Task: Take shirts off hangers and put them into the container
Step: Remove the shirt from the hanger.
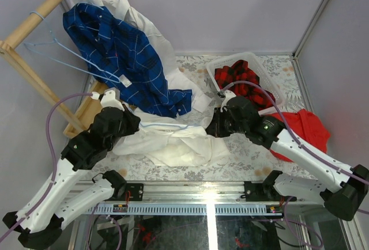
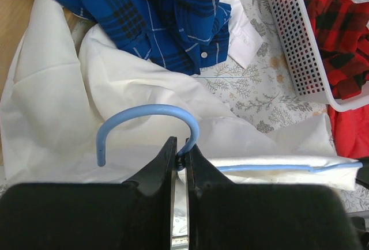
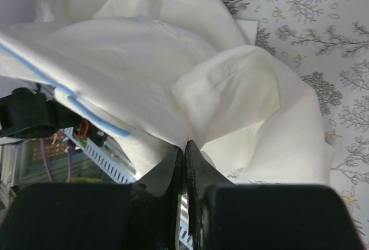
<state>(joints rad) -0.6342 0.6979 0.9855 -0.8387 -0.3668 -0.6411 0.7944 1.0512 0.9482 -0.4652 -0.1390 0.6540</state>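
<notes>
While near table edge (image 1: pixel 230 174), white shirt (image 1: pixel 173 146) between left claw (image 1: pixel 137 124), right claw (image 1: pixel 209 129)

No writing can be read in any of the views. A small white tag (image 1: pixel 125 80) hangs on the blue shirt (image 1: pixel 115 48), but any print on it is too small to make out. On the metal rail (image 1: pixel 190 209) at the near edge of the table sit two small coloured stickers (image 1: pixel 120 207), and these too are too small to read.
</notes>
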